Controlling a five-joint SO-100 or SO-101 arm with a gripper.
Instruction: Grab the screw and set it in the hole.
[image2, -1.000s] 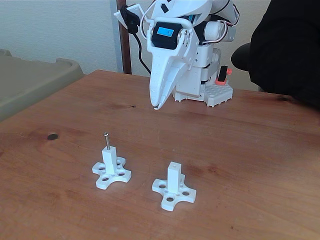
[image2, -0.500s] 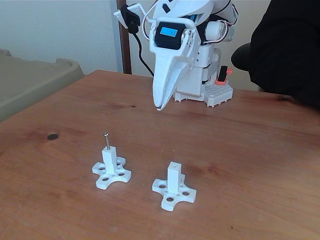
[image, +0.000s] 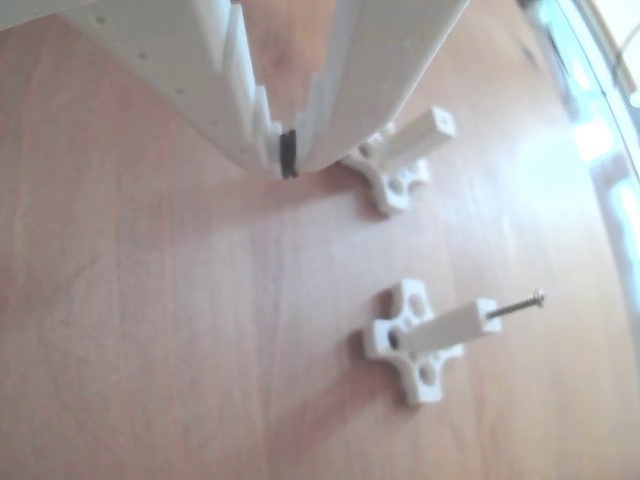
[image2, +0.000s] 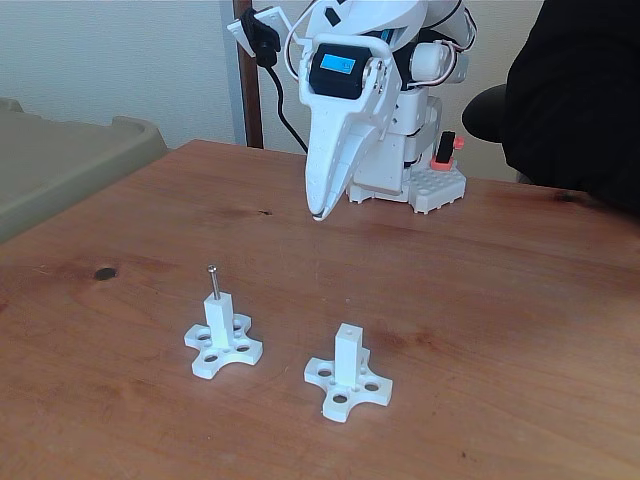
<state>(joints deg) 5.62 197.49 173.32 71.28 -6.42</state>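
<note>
Wooden tabletop (image2: 480, 300), reddish and worn, with a pale wall behind, carries everything. On it the screw (image2: 213, 281) stands upright with its tip seated in the end of a white post (image2: 219, 320); call that post the landmark. In the other view the same screw (image: 515, 305) pokes out of the post's square face. Just right of the landmark in the fixed view is the second post (image2: 347, 356), whose end face shows the hole (image2: 347, 328), a tiny dark dot with nothing in it. Well behind and above the landmark hangs the gripper (image2: 317, 214), its fingers pressed together and holding nothing; in the other view the tips meet (image: 287, 155) around a dark pad.

Judging from this, the grab has not begun. The jaws must part before descending, or they will strike the screw head and tip the light post. A loose or off-centre pinch on so thin a shaft could let it drop and roll across the table. Pulling up crookedly might lift the post along.
</note>
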